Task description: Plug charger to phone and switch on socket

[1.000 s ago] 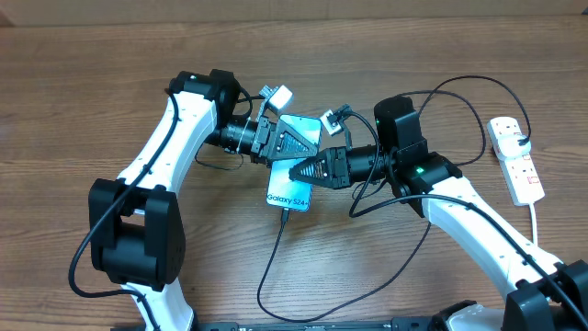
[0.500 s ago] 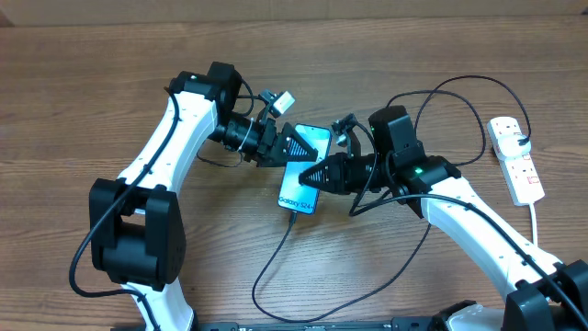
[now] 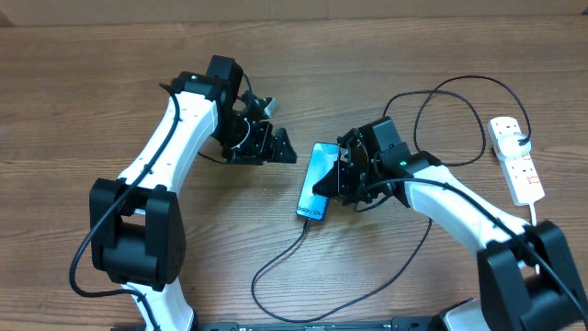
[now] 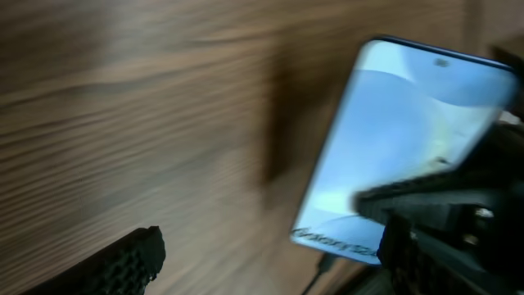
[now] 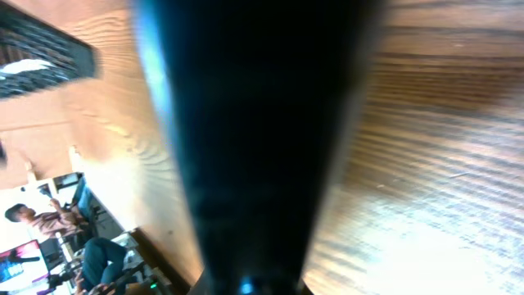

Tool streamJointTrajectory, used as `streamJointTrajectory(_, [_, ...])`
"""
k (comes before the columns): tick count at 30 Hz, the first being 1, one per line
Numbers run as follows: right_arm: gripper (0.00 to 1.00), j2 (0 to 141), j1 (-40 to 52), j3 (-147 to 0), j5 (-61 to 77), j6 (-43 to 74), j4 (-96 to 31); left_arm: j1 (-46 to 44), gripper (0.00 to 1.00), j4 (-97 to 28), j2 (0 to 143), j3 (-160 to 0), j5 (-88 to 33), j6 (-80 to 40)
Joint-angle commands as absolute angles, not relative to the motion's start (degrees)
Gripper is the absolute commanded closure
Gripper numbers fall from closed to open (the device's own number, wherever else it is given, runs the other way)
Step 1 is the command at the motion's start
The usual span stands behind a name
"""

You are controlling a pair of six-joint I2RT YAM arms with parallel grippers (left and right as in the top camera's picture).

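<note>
On the wooden table [image 3: 92, 55], the socket [image 3: 516, 161] lay at 3 o'clock, well apart from the central phone [image 3: 315, 175]. The right end effector [image 3: 336, 179] seemed clenched on the phone, and the left end effector [image 3: 283, 150] hung released at its 10 o'clock. A careless tilt could tug the charger [image 3: 290, 241] loose.

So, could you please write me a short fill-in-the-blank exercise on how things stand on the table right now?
1. The right end effector holds the ____ by its edge.
2. The left end effector is ____ and touches nothing.
3. In the overhead view, the white socket lies at the far ____.

Missing words: phone; open; right.
</note>
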State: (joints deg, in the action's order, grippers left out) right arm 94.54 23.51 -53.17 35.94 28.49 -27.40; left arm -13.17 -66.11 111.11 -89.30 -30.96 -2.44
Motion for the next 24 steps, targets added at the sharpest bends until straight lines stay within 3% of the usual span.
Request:
streamJointTrajectory(1, [0.96, 96.9, 23.44, -53.63, 35.4, 28.01, -25.76, -13.41, 0.01, -65.45, 109.89, -89.73, -11.57, -10.35])
streamJointTrajectory(5, [0.96, 100.88, 23.51, -53.63, 35.44, 28.01, -22.76, -13.41, 0.0, -65.52, 109.89, -89.76, 0.62, -11.84])
streamJointTrajectory(24, [0.96, 106.54, 23.81, -53.63, 35.62, 27.99, -15.57, -13.43, 0.0, -65.49, 109.89, -89.73, 0.6, -11.84])
